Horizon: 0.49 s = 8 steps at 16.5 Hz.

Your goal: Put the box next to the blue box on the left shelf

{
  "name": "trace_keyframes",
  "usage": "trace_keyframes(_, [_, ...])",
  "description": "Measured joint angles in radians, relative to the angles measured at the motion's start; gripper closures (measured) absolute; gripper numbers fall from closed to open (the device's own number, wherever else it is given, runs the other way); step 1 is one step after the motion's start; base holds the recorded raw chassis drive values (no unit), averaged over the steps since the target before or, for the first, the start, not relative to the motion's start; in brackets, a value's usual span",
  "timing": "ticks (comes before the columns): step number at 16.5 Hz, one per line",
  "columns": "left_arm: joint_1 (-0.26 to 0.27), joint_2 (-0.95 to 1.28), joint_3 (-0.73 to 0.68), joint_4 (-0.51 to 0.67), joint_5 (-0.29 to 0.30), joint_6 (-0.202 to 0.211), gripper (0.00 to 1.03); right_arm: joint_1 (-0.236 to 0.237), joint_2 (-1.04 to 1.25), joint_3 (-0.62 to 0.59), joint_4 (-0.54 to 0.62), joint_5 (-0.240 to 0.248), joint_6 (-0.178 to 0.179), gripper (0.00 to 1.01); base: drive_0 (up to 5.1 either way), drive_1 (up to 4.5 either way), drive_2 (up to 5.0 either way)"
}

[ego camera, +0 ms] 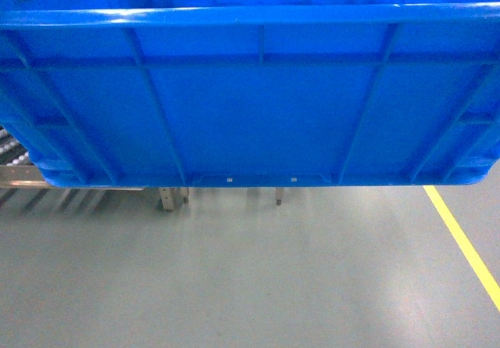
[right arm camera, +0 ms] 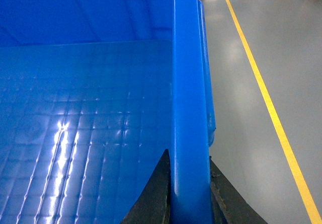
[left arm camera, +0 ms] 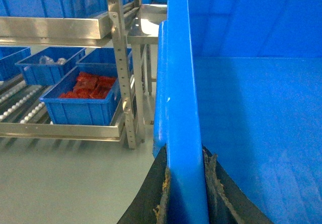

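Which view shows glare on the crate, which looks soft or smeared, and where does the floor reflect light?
Right wrist view: bright streaky glare on the box floor, showing its grid texture. Head view: the box wall is sharp enough, but the rack legs below look smeared, and the grey floor shows pale reflections. Left wrist view: evenly lit; the near right gripper-side rim is slightly soft, the bin of red packets clear.

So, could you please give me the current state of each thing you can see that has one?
box: held off the floor, empty, open-topped.
left gripper: shut on the box's left wall.
right gripper: shut on the box's right wall.
smaller blue bin: resting on the left shelf, holding red packets.
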Motion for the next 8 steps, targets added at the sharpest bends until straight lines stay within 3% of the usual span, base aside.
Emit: trace_keyframes(8, [0.0,0.0,0.0,-0.004,-0.001,0.0,0.92,0.0,0.0,0.0,-0.002,0.0,0.0,0.92,0.0,4.09,-4.1])
